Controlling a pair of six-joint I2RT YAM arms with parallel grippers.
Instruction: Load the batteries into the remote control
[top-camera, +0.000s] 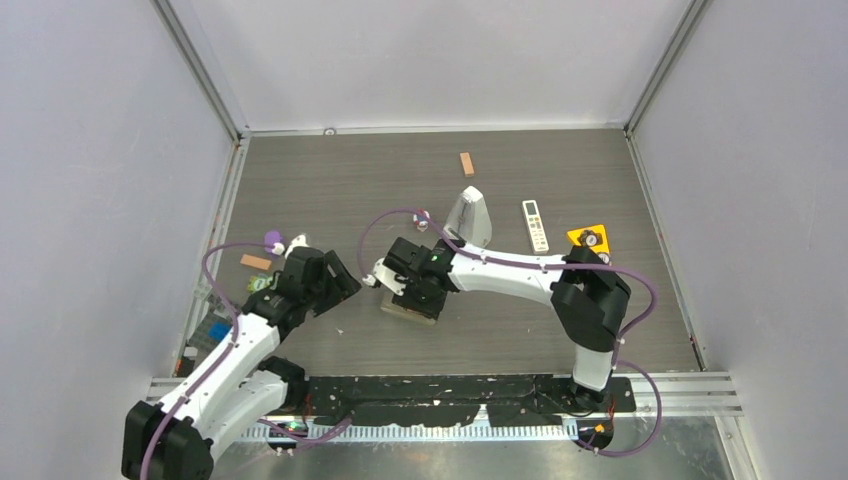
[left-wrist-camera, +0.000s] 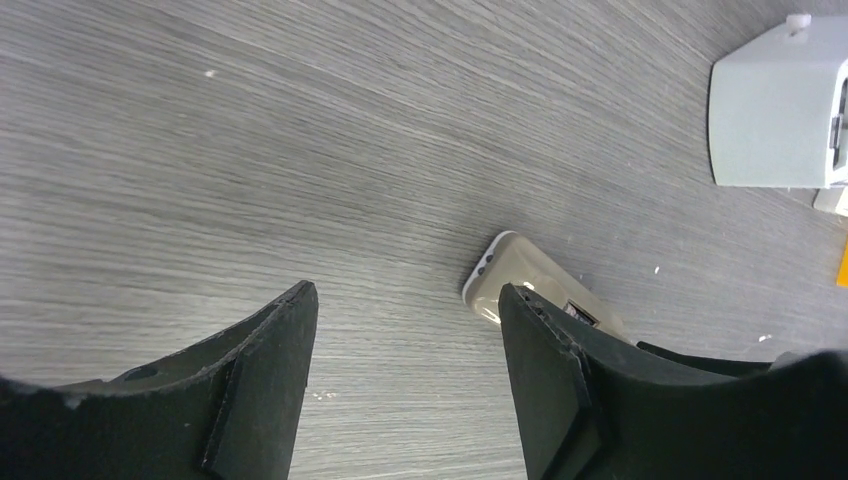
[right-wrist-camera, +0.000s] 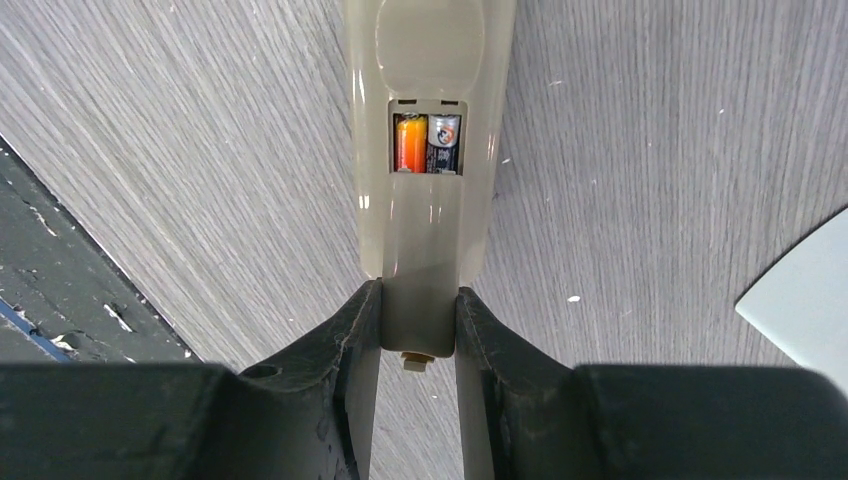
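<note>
Surface (top-camera: 350, 180) of grey wood pattern carries everything, and both arms reach toward its middle part, a little to the near side. The right arm (top-camera: 510, 268) stretches to the left across the surface, I think so that its wrist camera looks straight along the remote. The left arm (top-camera: 240, 345) comes in from the near left and stops just beside the same place.

The grey pyramid-shaped metronome (top-camera: 470, 215) stands farther back, with a white remote with buttons (top-camera: 536, 225) to its right. Both are apart from the work and do not seem to be needed.

The remote control (right-wrist-camera: 430, 100) lies flat with its dull grey-brown side up, which is the side where the battery bay opens. The right end effector (right-wrist-camera: 418, 300) is clamped on its partly slid-out battery cover, one finger on each long edge. In my judgement this grip is there to slide the cover.

The left end effector (left-wrist-camera: 405, 300) has its fingers wide apart and holds nothing. It hangs over bare surface with the end of the remote control just to its right.

The batteries (right-wrist-camera: 427, 144) are two, side by side inside the open bay, one orange and one dark with silver. They look seated, so probably the cover is what remains.
</note>
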